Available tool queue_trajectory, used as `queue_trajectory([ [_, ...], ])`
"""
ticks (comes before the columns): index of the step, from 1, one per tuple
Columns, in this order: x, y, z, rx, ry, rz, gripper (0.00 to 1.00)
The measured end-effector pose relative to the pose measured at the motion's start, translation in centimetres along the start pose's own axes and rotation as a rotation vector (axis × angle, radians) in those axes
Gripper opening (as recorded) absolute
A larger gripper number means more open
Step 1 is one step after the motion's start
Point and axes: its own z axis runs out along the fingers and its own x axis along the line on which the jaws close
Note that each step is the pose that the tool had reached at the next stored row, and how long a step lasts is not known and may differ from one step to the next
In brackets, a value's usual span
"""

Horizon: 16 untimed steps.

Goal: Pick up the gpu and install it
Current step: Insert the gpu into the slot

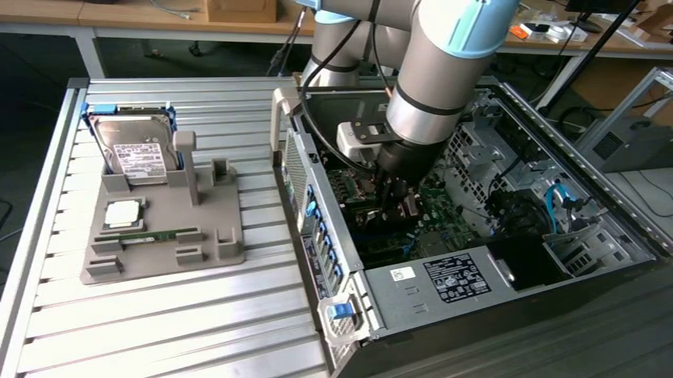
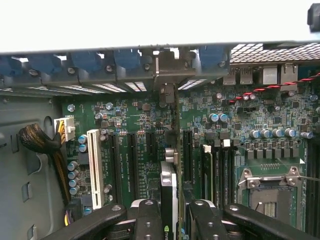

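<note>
In the wrist view my gripper (image 2: 172,212) is shut on the gpu (image 2: 169,180). The card is seen edge-on, standing upright between the two black fingers (image 2: 149,215). It runs from the fingers across the green motherboard (image 2: 135,120) to the rear slot openings, where its silver end bracket (image 2: 167,95) meets the case wall. It sits in line between two black expansion slots (image 2: 131,160). Whether its edge is seated in a slot is hidden. In the exterior view the gripper (image 1: 403,206) reaches down inside the open computer case (image 1: 462,276).
A white slot (image 2: 93,165), a yellow-and-black cable bundle (image 2: 42,142) and the bare processor socket (image 2: 270,195) flank the card. On the slatted table, a grey holder (image 1: 158,244) carries a hard drive (image 1: 137,153), a processor chip (image 1: 123,213) and a RAM stick (image 1: 147,235).
</note>
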Motion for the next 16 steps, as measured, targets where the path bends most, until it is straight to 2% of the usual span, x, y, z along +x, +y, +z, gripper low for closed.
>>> queue_trajectory([
  [7, 0.0, 0.01, 0.13, 0.0002, 0.0043, 0.0, 0.27],
  [8, -0.01, 0.01, 0.15, 0.0005, 0.0067, 0.0, 0.27],
  [9, -0.03, 0.01, 0.16, 0.0013, 0.0201, 0.0, 0.27],
  [10, -0.07, 0.0, 0.12, 0.0016, 0.0277, 0.0, 0.27],
  [13, -0.26, 0.02, -0.1, 0.0017, 0.0364, 0.0, 0.27],
  [16, -0.48, 0.0, -0.22, 0.0015, 0.0373, 0.0, 0.27],
])
